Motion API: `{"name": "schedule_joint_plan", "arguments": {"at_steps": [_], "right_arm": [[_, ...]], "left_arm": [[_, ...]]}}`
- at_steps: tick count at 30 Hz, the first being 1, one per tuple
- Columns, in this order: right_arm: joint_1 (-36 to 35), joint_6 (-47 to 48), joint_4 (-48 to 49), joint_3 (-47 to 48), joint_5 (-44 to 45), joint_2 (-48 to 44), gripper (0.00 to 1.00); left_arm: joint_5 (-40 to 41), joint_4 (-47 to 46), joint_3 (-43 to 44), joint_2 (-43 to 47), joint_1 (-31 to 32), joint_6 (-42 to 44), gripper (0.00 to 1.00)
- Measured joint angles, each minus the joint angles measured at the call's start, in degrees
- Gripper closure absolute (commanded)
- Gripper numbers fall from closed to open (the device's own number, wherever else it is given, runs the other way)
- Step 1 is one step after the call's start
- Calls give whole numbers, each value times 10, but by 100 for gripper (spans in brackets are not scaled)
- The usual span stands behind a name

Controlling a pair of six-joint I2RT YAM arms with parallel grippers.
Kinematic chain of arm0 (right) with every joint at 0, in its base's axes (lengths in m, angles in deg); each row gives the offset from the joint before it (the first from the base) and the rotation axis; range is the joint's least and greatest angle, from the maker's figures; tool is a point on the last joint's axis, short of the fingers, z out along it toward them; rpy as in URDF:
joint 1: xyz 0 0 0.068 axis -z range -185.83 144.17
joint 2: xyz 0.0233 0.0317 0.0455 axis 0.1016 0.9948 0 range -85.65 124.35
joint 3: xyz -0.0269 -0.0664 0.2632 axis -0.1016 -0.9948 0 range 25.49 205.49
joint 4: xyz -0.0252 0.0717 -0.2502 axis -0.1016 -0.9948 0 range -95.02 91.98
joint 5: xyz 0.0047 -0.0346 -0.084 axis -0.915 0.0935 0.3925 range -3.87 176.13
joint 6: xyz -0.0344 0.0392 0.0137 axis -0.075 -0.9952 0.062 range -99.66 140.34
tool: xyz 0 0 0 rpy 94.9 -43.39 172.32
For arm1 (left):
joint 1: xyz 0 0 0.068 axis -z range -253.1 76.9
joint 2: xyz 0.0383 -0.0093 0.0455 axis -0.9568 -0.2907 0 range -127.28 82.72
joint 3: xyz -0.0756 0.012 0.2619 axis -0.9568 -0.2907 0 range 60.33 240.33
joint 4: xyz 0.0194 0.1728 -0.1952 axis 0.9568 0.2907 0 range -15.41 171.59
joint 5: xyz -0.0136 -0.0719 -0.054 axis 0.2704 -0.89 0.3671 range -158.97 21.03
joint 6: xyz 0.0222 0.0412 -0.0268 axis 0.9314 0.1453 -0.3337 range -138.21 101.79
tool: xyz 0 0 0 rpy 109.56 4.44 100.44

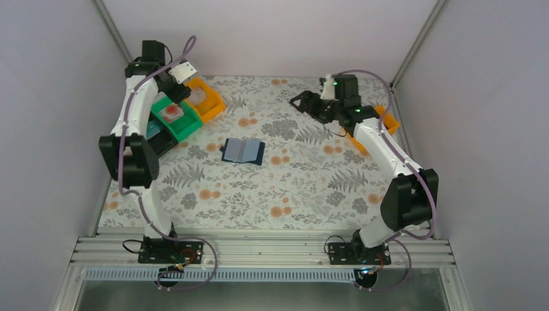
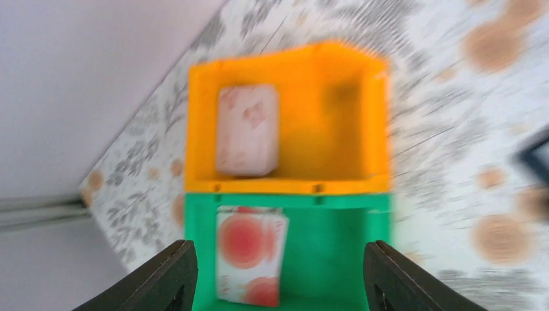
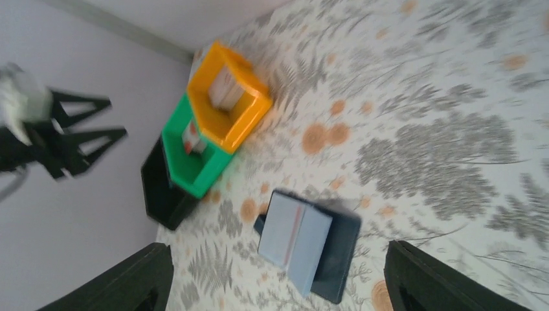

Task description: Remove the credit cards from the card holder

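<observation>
Left claw [image 2: 278, 246]: fingers spread wide, nothing between them, gripping nothing. It hangs over two plastic bins set wall to wall.

Right under it is the green rectangular plastic bin [image 2: 291, 201]. A white credit card with red round blotches [image 2: 249, 256] lies flat on the bin floor, closer to the claw's left finger.

Just past that, further out from the claw, is the orange rectangular plastic bin [image 2: 349, 116]. A pale credit card with faint reddish marks [image 2: 248, 129] lies flat on the same side. The left wrist view is motion-blurred, so I can't read any print on either card.

Right claw [image 3: 278, 247]: also wide open and empty, held above the floral-patterned worktop [image 1: 311, 188], well apart from the left claw.

The dark navy bifold card holder with lighter blue inner pockets [image 1: 243, 151] lies open and flat on the worktop. It's ahead of the right claw and below it, not touching. From the left claw it's off to the side, clear of the bins. Can't tell whether any card sits in its pockets.

A black plastic bin [image 3: 162, 194] butts against the green one on the side away from the orange. A second orange plastic bin [image 1: 390, 121] sits behind the right claw, partly hidden by that arm.
</observation>
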Motion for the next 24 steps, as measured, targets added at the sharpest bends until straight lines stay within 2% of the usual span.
{"name": "schedule_joint_plan", "arguments": {"at_steps": [4, 8, 12, 14, 24], "right_arm": [[-65, 15, 2, 1, -6, 37, 22], [-106, 16, 4, 0, -12, 128, 24], [-125, 16, 1, -1, -30, 209, 37], [-132, 12, 2, -1, -44, 233, 40], [-163, 7, 18, 55, -91, 310, 41]], "left_arm": [[-111, -2, -91, 114, 16, -36, 32], [-164, -31, -246, 178, 63, -72, 32], [-186, -62, -360, 163, 89, -113, 31], [-187, -84, -398, 157, 87, -133, 31], [-207, -201, -461, 127, 86, -197, 36]]}}
